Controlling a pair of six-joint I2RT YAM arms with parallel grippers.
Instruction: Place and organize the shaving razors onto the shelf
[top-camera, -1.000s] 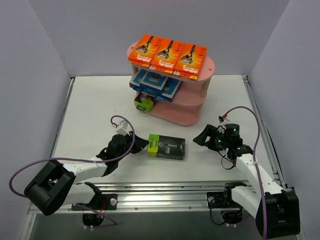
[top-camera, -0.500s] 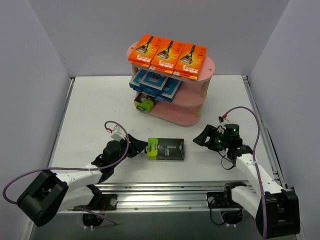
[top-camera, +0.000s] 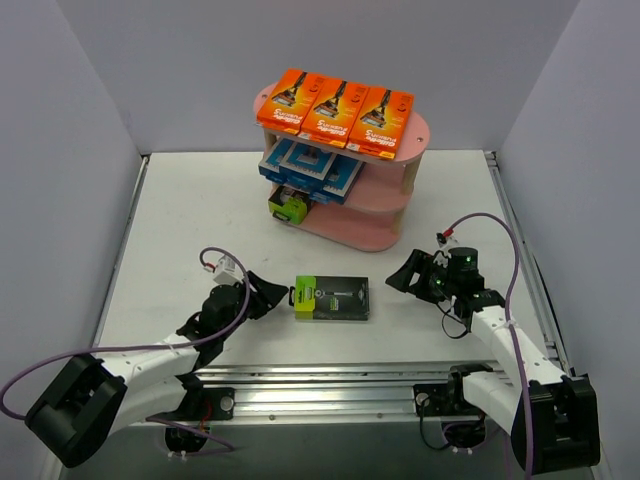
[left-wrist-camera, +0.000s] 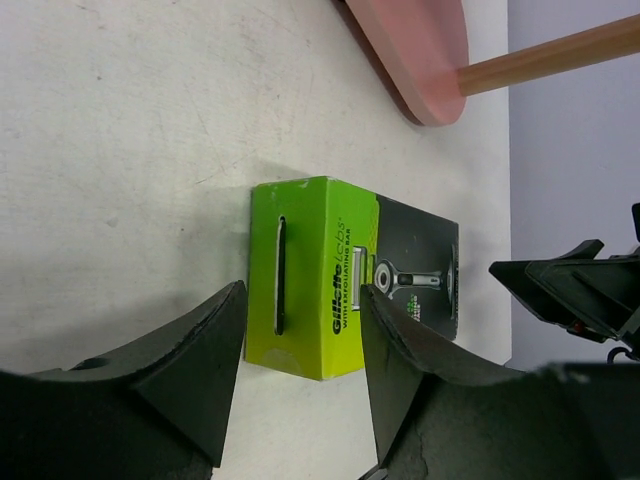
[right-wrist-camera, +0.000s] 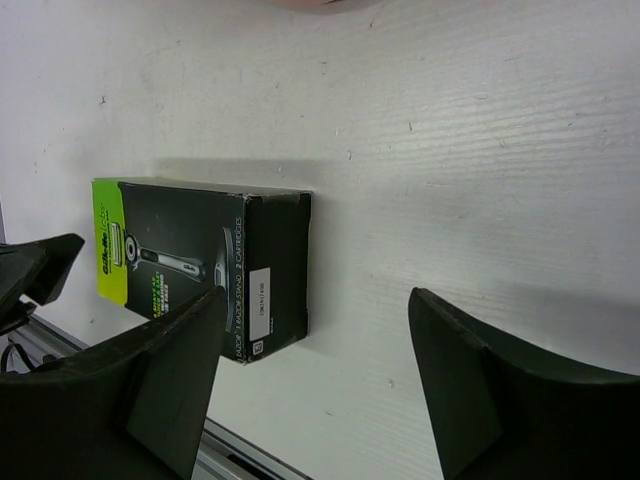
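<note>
Razor pack, black with a lime end (top-camera: 330, 298), lies flat on the table (top-camera: 190, 210), in front of the pink shelf (top-camera: 372, 226) and apart from it. The left gripper (top-camera: 280, 296) sits at its green end, fingers spread, nothing clamped. The right gripper (top-camera: 398, 274) faces the dark end, also gaping. Three orange packs (top-camera: 335, 108) line the top tier, blue-and-white packs (top-camera: 310, 165) the middle, and a lime-ended pack (top-camera: 290, 208) the bottom.

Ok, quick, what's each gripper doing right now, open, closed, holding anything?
Left gripper: open, empty, close to the black pack.
Right gripper: open, empty.
</note>
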